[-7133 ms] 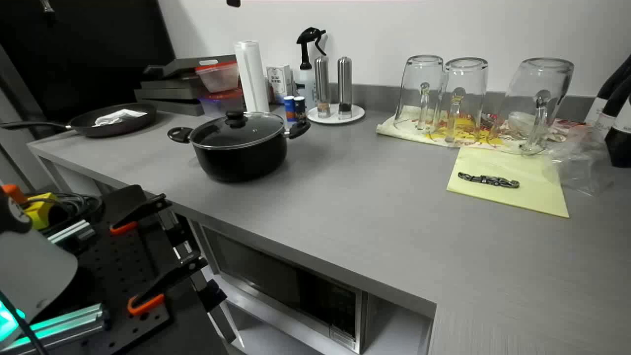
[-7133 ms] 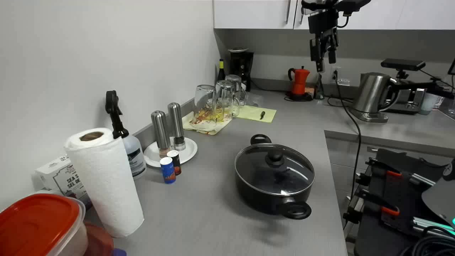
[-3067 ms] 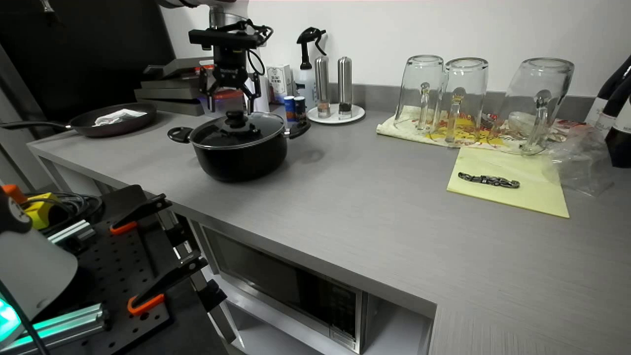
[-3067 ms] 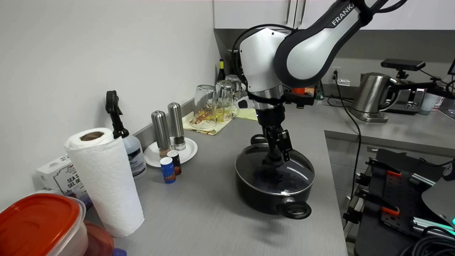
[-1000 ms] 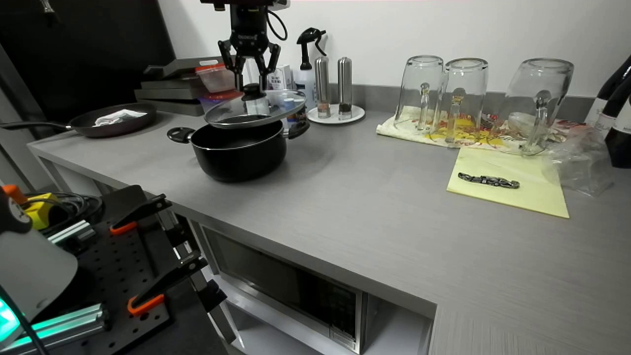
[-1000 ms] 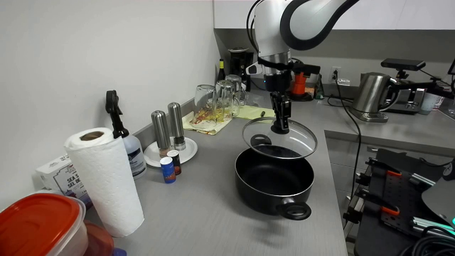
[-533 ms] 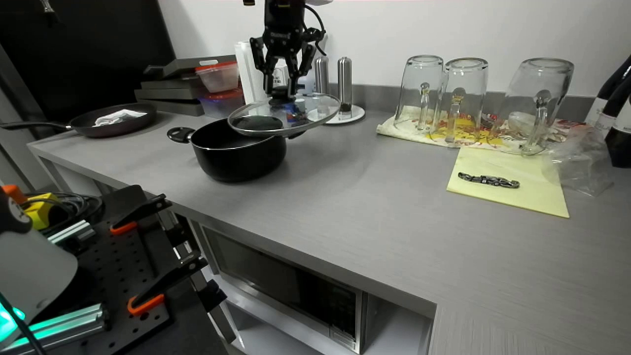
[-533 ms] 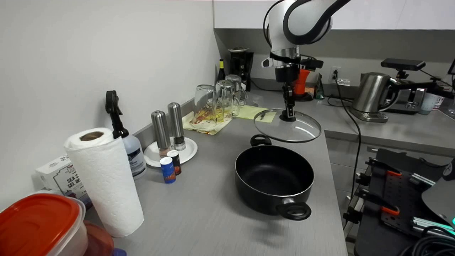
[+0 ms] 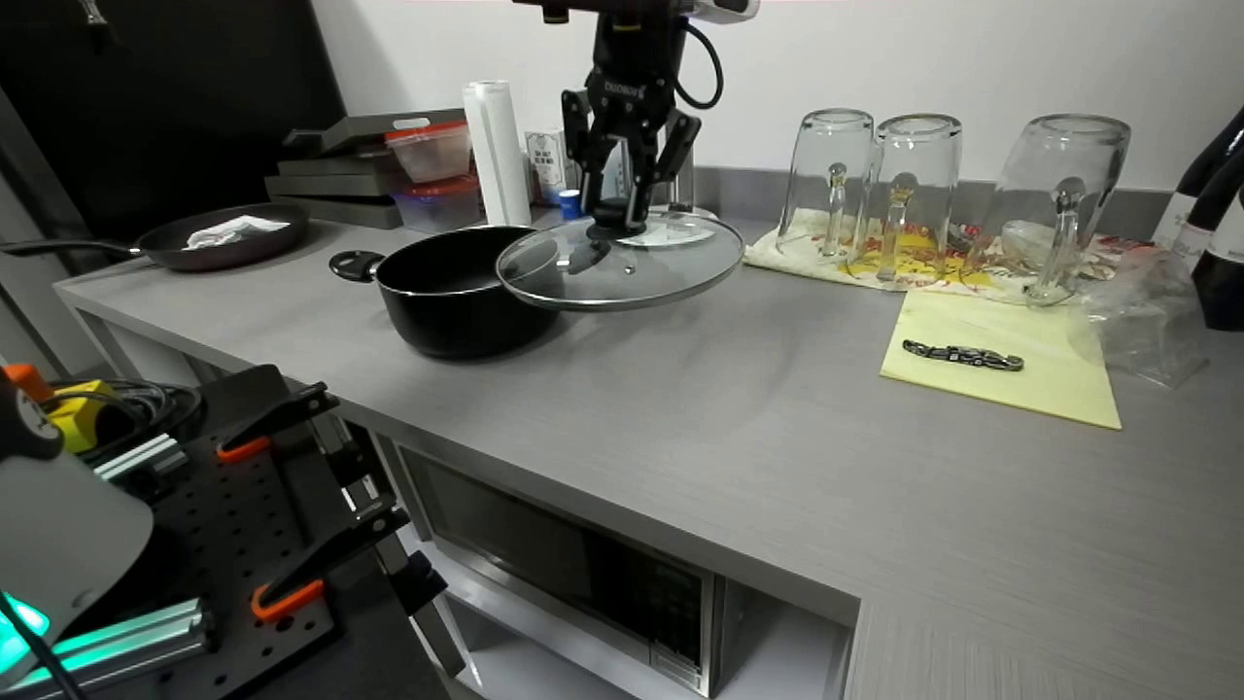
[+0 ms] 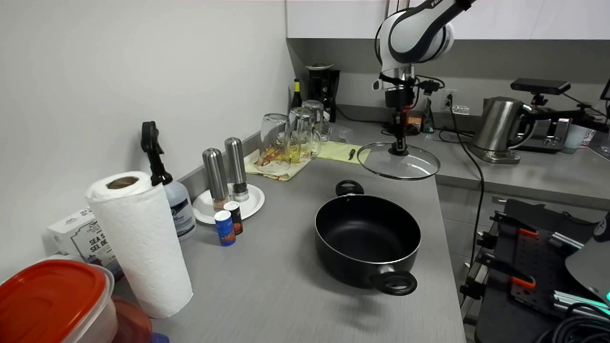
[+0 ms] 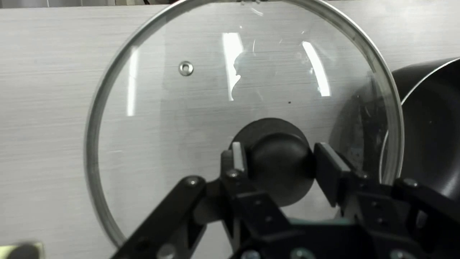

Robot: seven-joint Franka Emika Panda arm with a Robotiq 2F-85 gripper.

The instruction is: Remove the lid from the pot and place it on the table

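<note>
The lid [image 10: 400,167] had moved farther from the pot [image 10: 344,264] since the earlier frame, hanging above the table [image 10: 267,286] at the pot's one o'clock in an exterior view. The gripper [image 11: 279,155], fingers partly parted, pinched its black knob [image 11: 281,167].

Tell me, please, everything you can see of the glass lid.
The lid is round, shallow-domed, apparently clear glass, reflecting light, with a metallic rim, a small metal-ringed vent and a black knob. Off the pot, it hangs slightly tilted above the table, overlapping the pot's outline in the wrist view. The gripper holds it by the knob; nothing else visibly touches it.
</note>
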